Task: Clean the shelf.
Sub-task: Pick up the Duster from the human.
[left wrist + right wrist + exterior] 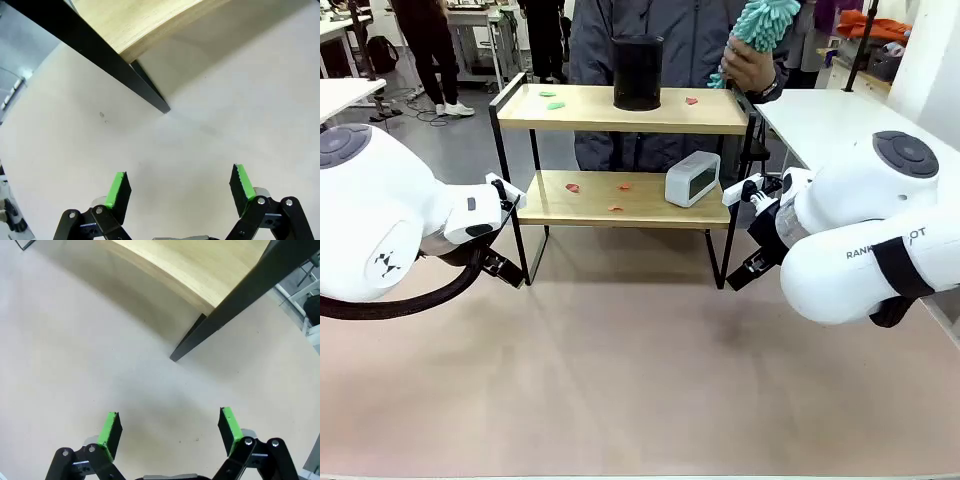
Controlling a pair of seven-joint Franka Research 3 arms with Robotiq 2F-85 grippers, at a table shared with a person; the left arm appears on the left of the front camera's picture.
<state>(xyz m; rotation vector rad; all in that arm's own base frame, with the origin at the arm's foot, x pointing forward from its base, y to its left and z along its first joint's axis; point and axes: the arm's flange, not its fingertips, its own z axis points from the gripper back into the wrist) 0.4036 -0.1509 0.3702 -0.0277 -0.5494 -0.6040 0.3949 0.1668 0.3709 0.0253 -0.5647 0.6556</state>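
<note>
The shelf [625, 110] stands mid-table, with two wooden boards in a black frame. Its top board carries a black cylinder [638, 72], green scraps [553, 100] and a red scrap [692, 100]. The lower board holds a white clock [692, 179] and red scraps [573, 187]. Behind it a person's hand holds a teal duster [765, 22] up at the shelf's far right corner. My left gripper [180, 185] is open and empty over the table, near the shelf's leg [127, 75]. My right gripper [170, 429] is likewise open and empty beside another leg [225, 310].
The pinkish table top [620, 380] stretches bare in front of the shelf. My left arm [390, 215] and right arm [865, 235] flank the shelf's front corners. White tables [840, 120] stand to the sides, and other people stand farther back.
</note>
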